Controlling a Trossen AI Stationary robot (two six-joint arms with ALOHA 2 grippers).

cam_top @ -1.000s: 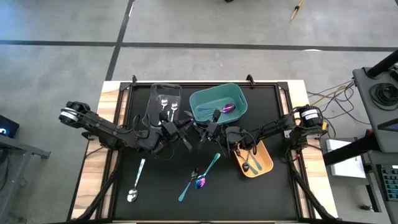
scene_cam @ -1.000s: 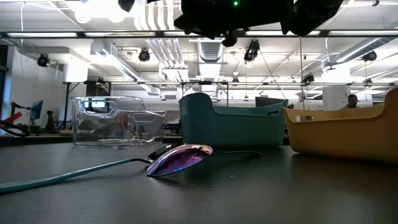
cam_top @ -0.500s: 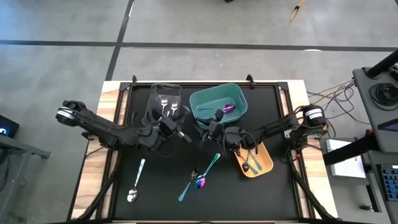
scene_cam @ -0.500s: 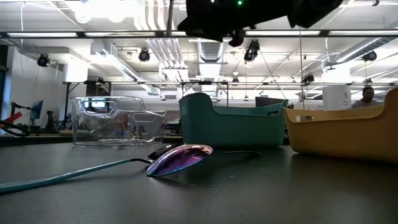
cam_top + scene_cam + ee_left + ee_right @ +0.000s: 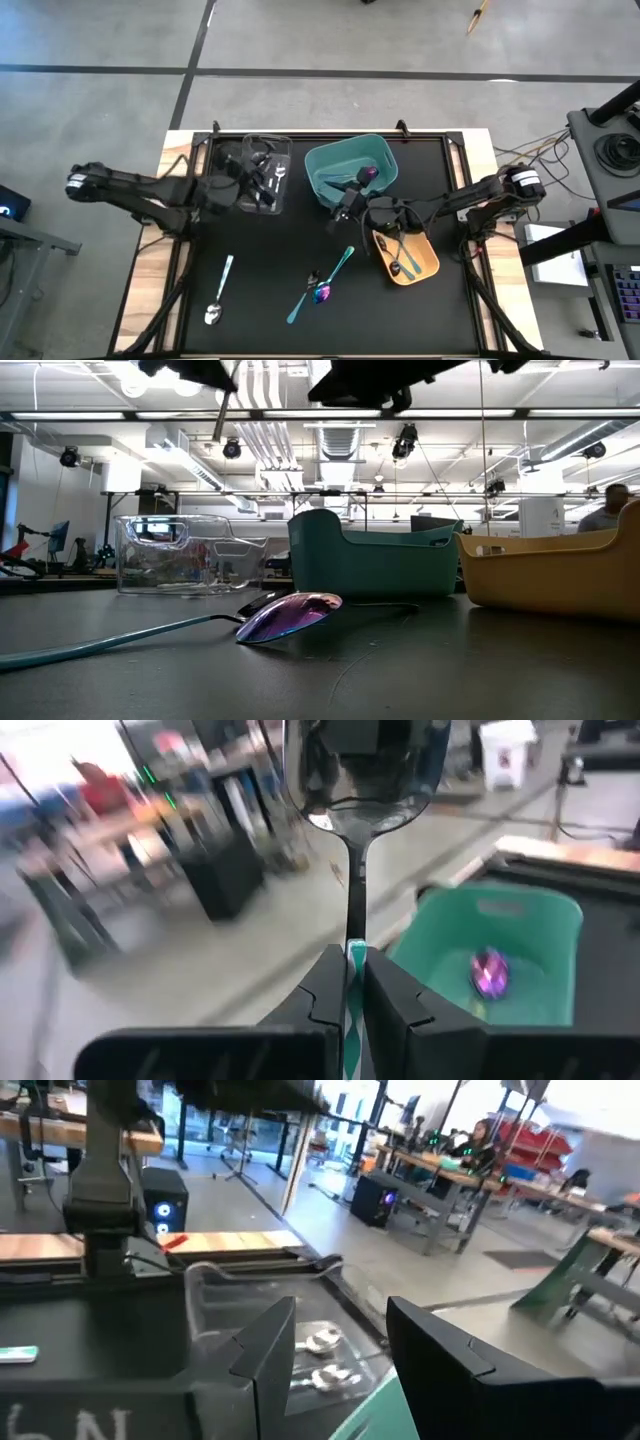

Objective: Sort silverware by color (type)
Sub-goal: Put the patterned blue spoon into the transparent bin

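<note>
A shiny silver spoon with a teal-tipped handle (image 5: 358, 870) is standing bowl-up, clamped between the left gripper's (image 5: 349, 982) dark fingers over the clear plastic bin (image 5: 262, 170). Just beside that bin, the right gripper (image 5: 340, 1342) is hovering at the teal bin's (image 5: 350, 165) near edge, fingers spread apart and gripping nothing.

Black table mat (image 5: 250, 290); pale wood table edge (image 5: 150, 290). Clear bin (image 5: 262, 172), teal bin (image 5: 350, 170), orange bin (image 5: 415, 262). Iridescent purple-blue spoon (image 5: 290, 615); silver spoon (image 5: 218, 295) with teal handle; dark arms.
</note>
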